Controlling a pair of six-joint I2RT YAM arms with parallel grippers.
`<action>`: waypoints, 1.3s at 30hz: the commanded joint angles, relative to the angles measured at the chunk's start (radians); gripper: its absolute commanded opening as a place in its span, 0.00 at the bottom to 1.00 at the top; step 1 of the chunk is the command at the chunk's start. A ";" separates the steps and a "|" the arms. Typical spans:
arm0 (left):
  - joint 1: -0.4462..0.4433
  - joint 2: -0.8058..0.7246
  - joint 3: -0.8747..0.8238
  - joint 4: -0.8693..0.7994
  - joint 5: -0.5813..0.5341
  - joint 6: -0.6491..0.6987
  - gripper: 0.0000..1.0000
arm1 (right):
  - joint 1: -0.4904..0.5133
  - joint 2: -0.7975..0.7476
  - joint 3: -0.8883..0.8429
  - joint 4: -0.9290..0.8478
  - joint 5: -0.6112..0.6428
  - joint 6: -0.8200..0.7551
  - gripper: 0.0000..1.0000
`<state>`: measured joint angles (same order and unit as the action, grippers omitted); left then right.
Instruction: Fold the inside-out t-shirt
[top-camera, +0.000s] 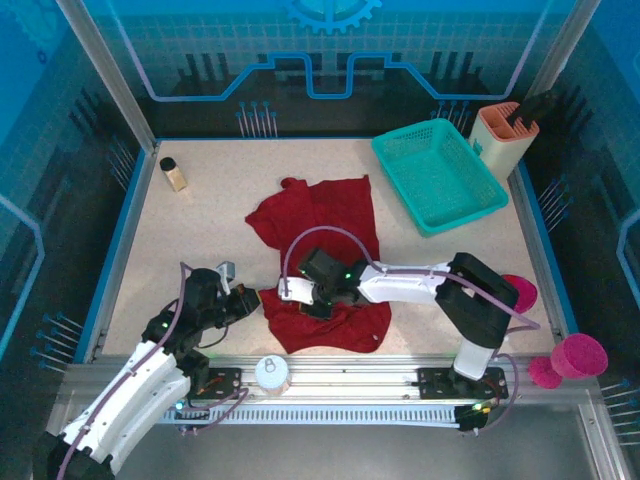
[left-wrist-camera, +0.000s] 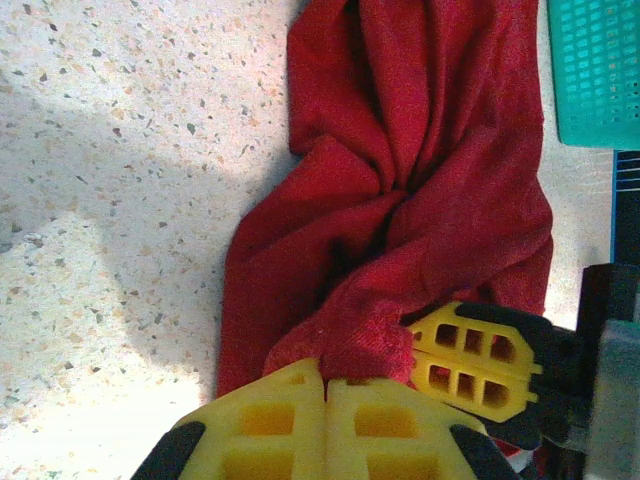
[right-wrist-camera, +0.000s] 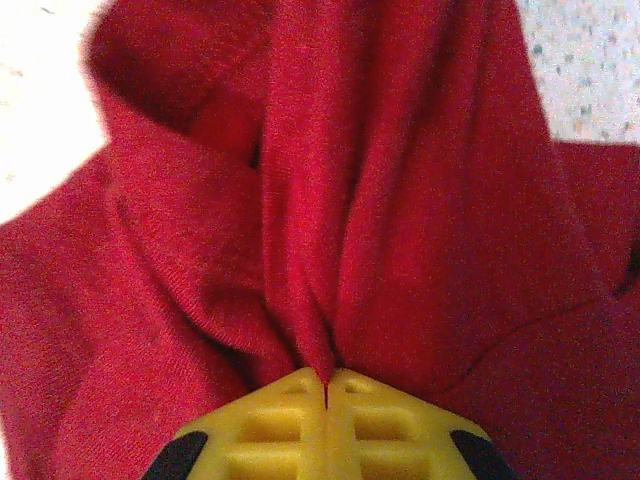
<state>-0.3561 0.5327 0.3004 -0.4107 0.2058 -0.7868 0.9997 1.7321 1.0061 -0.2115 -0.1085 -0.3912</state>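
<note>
The inside-out t-shirt (top-camera: 322, 232) is dark red and lies crumpled in the middle of the table, with its near part bunched up. My left gripper (top-camera: 263, 298) is shut on the shirt's near-left edge; in the left wrist view its yellow fingertips (left-wrist-camera: 327, 381) pinch a lump of the t-shirt (left-wrist-camera: 420, 200). My right gripper (top-camera: 287, 295) sits right beside it, its yellow fingers (left-wrist-camera: 470, 360) touching the same bunch. Seen from the right wrist, that gripper (right-wrist-camera: 327, 379) is shut on a narrow fold of the t-shirt (right-wrist-camera: 400, 220), which rises in pleats from its tips.
A teal mesh basket (top-camera: 440, 175) stands at the back right, with a beige holder (top-camera: 503, 135) behind it. A small bottle (top-camera: 174, 174) is at the back left. Pink cups (top-camera: 580, 355) sit at the right edge, and a round tin (top-camera: 271, 372) rests on the front rail.
</note>
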 joint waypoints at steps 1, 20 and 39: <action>0.008 -0.010 0.007 0.036 0.004 -0.007 0.00 | -0.056 -0.126 -0.054 0.085 -0.253 -0.010 0.00; 0.008 0.002 -0.064 0.136 -0.039 0.026 0.00 | -0.189 -0.056 -0.169 0.167 0.237 0.594 0.28; 0.008 0.000 -0.041 0.112 0.022 -0.023 0.00 | 0.166 -0.128 0.004 0.072 0.240 0.488 0.41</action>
<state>-0.3561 0.5358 0.2516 -0.3035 0.2066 -0.7876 1.1542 1.5532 0.9653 -0.1406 0.1715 0.0128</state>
